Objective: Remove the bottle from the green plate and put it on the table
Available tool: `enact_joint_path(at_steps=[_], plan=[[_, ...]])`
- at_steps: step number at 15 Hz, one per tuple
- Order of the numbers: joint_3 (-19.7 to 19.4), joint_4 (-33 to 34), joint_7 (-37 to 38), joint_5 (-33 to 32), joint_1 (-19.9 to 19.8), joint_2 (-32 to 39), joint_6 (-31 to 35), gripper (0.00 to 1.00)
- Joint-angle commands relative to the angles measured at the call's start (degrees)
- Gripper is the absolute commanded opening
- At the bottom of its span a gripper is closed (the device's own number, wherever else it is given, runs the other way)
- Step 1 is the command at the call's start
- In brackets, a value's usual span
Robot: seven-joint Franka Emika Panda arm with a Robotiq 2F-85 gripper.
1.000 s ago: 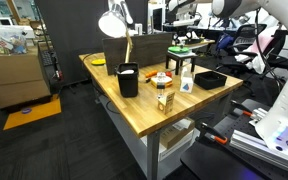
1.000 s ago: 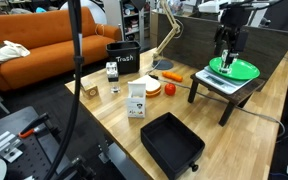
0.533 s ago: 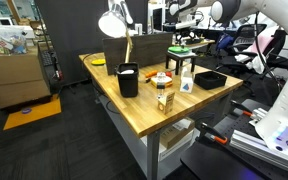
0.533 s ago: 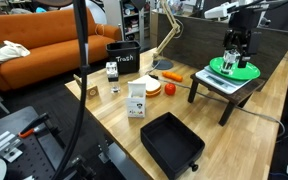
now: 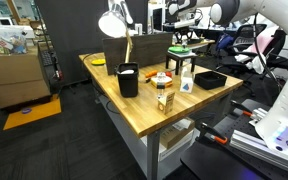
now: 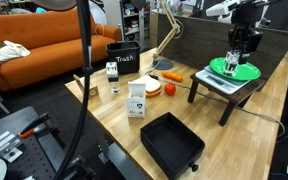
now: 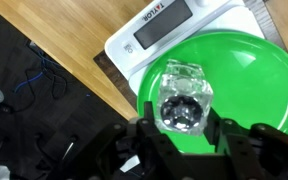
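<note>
Since a second ago, the gripper (image 6: 240,50) has shifted a little sideways above the green plate (image 6: 249,71) in an exterior view. In the wrist view its jaws stand on both sides of the bottle (image 7: 184,95), which seems to stand on the plate; whether they already press it, I cannot tell. Grasping seems the step in hand. Next: close firmly, lift straight, carry it to the table (image 6: 102,125).

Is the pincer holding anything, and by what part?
Cannot tell: the pincer straddles the sides of the bottle over the green plate, but contact isn't clear.
</note>
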Motion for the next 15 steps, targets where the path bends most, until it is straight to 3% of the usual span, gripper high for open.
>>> enact_joint_path(at_steps=[1,8,15], plan=[[-1.09,2.51,0.72,-1.21,0.17,1.60,2.31,0.19],[-1.24,1.71,-0.05,-3.70,0.61,1.68,7.76,0.18],[1.31,-0.32,-3.61,-1.65,1.11,-3.30,8.92,0.18]])
